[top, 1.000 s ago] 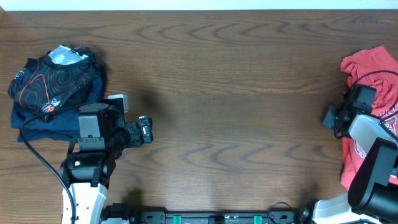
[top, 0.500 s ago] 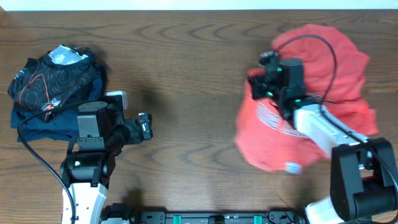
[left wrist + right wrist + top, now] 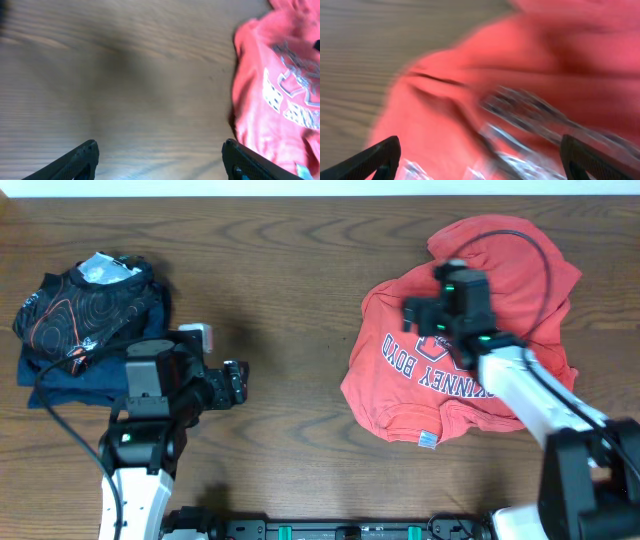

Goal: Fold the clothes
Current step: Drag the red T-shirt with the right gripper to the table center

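The coral-red T-shirt [image 3: 470, 370] lies crumpled on the right half of the table, its navy-and-white lettering [image 3: 425, 375] facing up. In the left wrist view its left edge [image 3: 270, 90] shows at the right. My right gripper [image 3: 412, 316] hovers over the shirt's upper left part. Its fingers stand wide apart in the right wrist view [image 3: 480, 155], with blurred red cloth [image 3: 485, 75] below and nothing pinched. My left gripper [image 3: 236, 383] is open over bare wood, well left of the shirt, fingers spread [image 3: 159, 155].
At the far left lies a black garment with orange contour lines [image 3: 85, 305] on a dark navy folded garment [image 3: 55, 380]. Brown wooden table [image 3: 300, 270] stretches between that pile and the shirt. A white label [image 3: 428, 440] sticks out at the shirt's near edge.
My right arm carried the shirt from the right edge toward the middle, then opened and let it drop spread on the table. The left arm barely moved.
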Controlling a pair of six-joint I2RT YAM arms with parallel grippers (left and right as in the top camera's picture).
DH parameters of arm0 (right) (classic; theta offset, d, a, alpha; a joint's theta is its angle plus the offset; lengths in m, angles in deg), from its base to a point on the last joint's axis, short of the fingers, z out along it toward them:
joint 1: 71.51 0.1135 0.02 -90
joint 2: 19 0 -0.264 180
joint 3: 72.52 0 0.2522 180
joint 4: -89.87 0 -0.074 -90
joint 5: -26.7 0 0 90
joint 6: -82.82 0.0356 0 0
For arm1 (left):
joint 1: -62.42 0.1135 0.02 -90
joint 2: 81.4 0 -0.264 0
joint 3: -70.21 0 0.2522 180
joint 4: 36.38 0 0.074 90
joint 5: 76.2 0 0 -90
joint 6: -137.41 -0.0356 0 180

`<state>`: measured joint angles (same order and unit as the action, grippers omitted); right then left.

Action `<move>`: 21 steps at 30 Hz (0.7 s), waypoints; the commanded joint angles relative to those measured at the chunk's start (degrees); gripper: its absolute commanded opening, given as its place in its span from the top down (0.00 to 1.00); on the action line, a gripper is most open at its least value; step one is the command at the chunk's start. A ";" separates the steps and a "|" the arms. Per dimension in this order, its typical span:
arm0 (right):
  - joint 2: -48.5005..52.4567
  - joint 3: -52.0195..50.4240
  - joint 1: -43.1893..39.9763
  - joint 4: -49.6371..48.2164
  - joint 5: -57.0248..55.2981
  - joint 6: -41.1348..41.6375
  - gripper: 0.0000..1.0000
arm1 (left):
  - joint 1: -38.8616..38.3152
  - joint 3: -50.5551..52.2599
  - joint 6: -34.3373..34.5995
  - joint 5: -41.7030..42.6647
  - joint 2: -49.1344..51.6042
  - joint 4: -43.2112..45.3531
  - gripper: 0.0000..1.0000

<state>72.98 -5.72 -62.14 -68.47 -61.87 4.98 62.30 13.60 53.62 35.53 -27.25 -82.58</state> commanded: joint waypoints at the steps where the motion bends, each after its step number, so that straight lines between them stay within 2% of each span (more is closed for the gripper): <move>1: -7.37 0.63 -6.80 7.76 -4.63 -4.04 0.01 | -2.56 -1.09 0.66 5.09 3.58 0.20 0.20; 5: -11.98 0.63 -14.25 18.75 -4.66 -5.60 0.01 | -7.39 -1.09 4.09 6.58 8.96 1.64 0.21; 9: -13.64 0.63 -19.85 23.91 -4.66 -5.60 0.02 | -13.31 -1.09 8.52 8.33 15.08 5.38 0.21; 13: -13.77 0.63 -22.56 26.14 -4.66 -5.60 0.03 | -19.28 -1.09 16.04 8.31 21.59 10.21 0.21; 21: -13.77 0.63 -22.58 26.47 -4.66 -5.60 0.08 | -29.31 -1.09 30.69 8.33 34.58 23.23 0.23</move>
<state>59.67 -5.50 -84.44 -41.96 -66.35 -0.04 35.57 13.49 76.29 43.47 3.98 -61.43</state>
